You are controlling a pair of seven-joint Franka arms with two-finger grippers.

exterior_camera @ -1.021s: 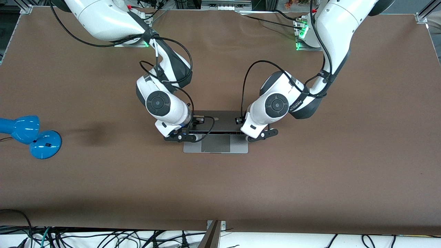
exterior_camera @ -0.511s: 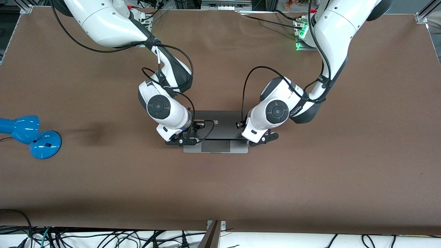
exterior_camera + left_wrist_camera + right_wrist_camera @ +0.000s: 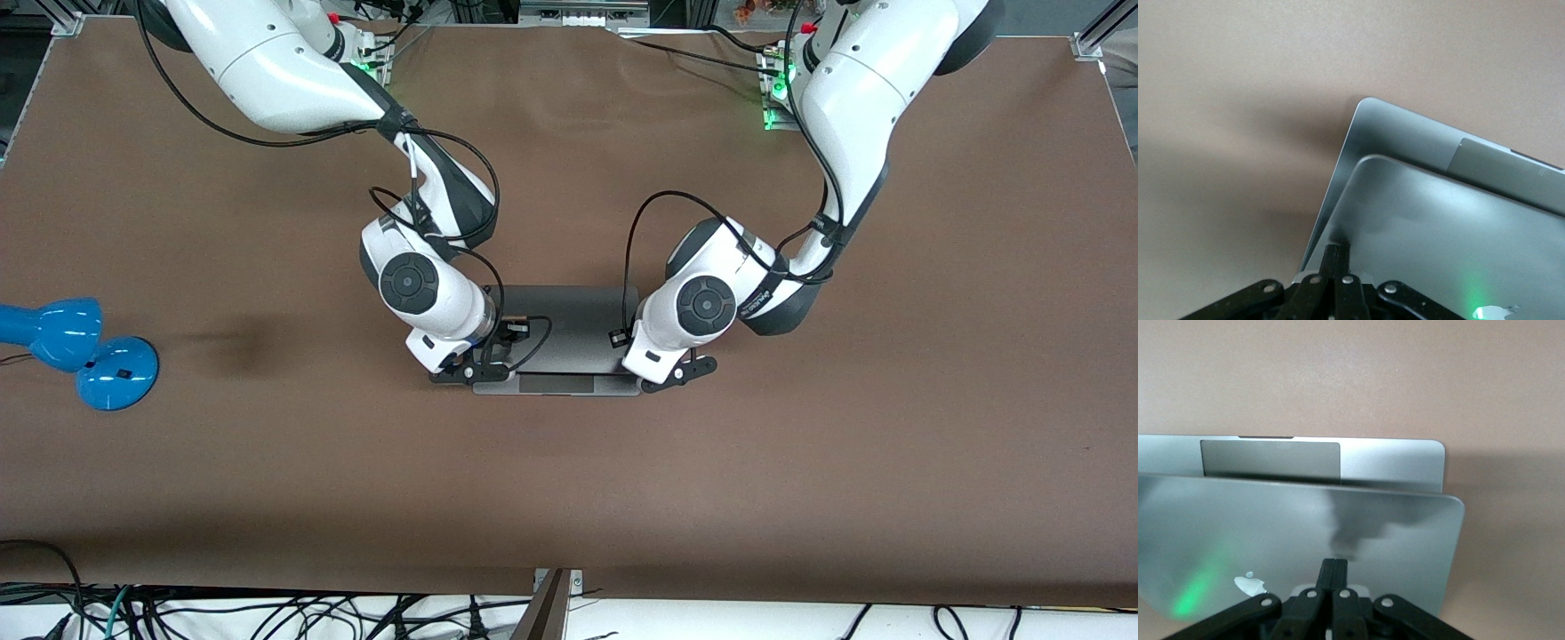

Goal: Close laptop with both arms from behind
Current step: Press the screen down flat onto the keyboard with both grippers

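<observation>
The laptop (image 3: 560, 342) sits about mid-worktop (image 3: 800, 462), lid tipped well down over the base but not flat yet. From the front camera you mostly see the grey back of the lid, with just a thin strip of palm rest and trackpad (image 3: 556, 384) poking out at the edge nearer the camera. Keyboard and screen are completely hidden under the lid.

Both tools have their fingers pinched fully together, holding nothing, and each presses its tip against the lid's outer face. The left tool (image 3: 1336, 257) is on the lid near the corner toward the left arm's end (its wrist view cuts the laptop off on one side, so you only get that one rounded corner and a bit of trackpad). The right tool (image 3: 1333, 570) is on the lid near the corner at the right arm's end, close to the apple logo (image 3: 1250, 585), which has a green glow reflected beside it.

In the front view the actual fingertips are hard to make out, since the white wrists and black cables of the left arm (image 3: 853, 98) and right arm (image 3: 284, 71) cover them; only the black linkage bars stick out at the laptop's two ends.

Off at the right arm's end of the worktop there's a blue desk lamp (image 3: 80, 351), partly cut off by the frame edge.
</observation>
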